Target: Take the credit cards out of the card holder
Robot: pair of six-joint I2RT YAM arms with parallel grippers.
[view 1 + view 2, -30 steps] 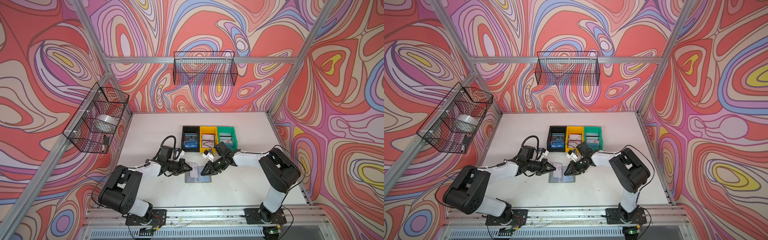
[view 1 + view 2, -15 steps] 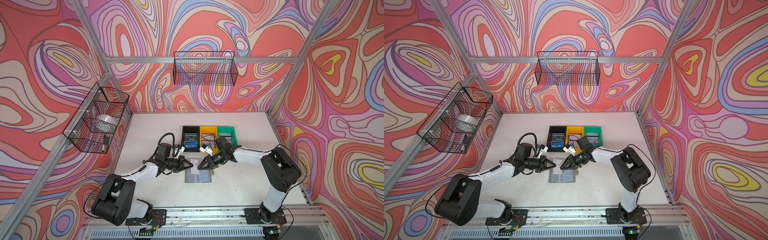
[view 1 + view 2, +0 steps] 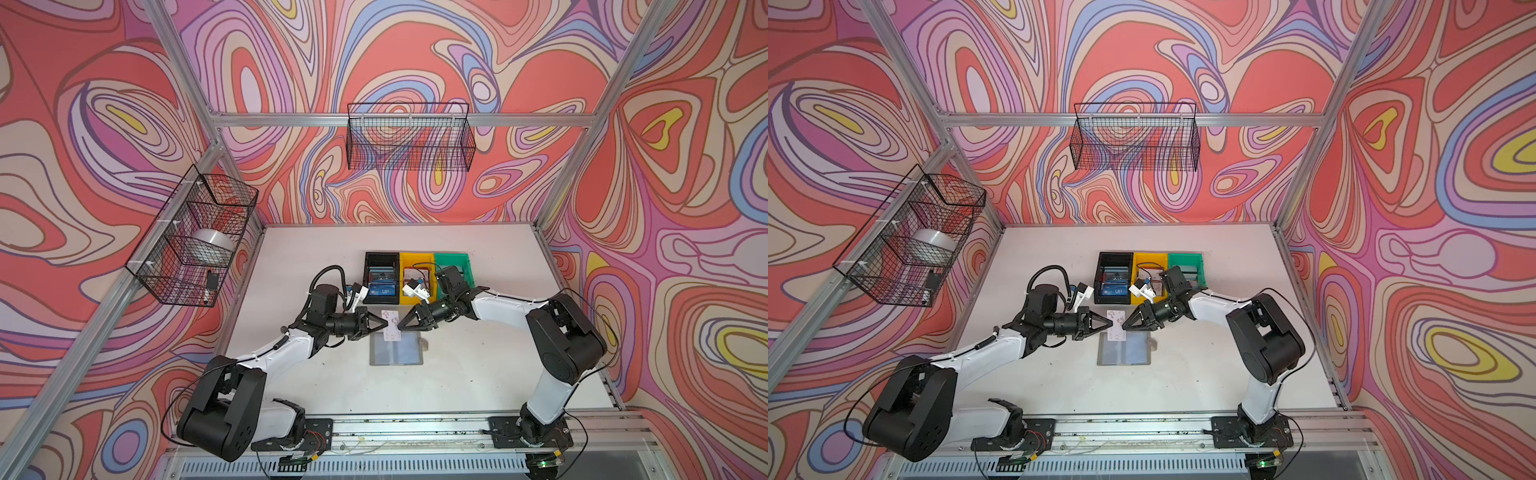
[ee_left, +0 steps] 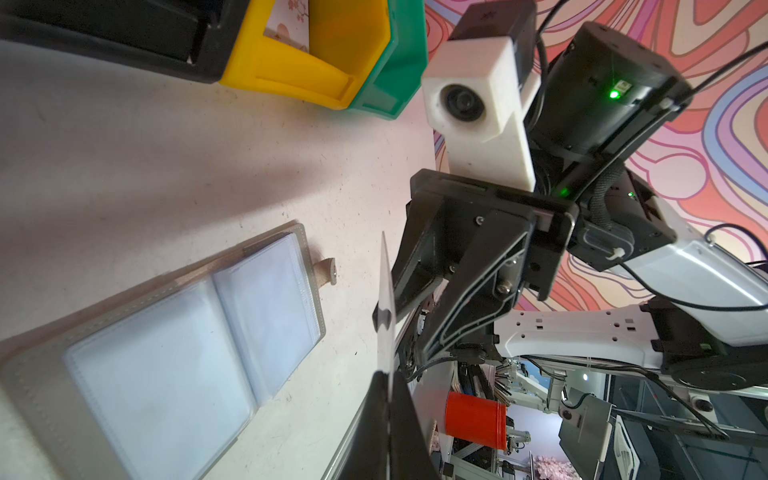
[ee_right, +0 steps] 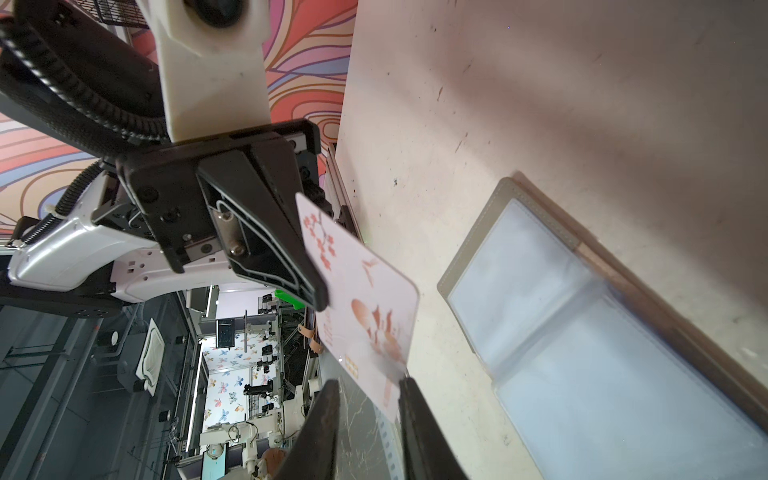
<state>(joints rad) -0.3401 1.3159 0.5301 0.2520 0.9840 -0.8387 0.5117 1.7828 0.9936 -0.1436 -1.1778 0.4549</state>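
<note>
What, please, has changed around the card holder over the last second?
The left gripper, shut on a credit card, has lifted it off the card holder. The right gripper rose too and now straddles the card's opposite edge, open. The holder stayed open, unmoved.

top views: high, down on table [image 3: 478, 374] | wrist views: close, opposed, share card holder [image 4: 166, 365]

The only lettering that can be read is "VIP", in white on a blue card [image 3: 381, 291] lying in the black bin [image 3: 382, 254], which sits at the 9 o'clock end of the row of three bins; both top views show it. The white credit card [image 5: 365, 299] bears red blossom prints and a line of small red characters along one edge, too blurred to read.
</note>
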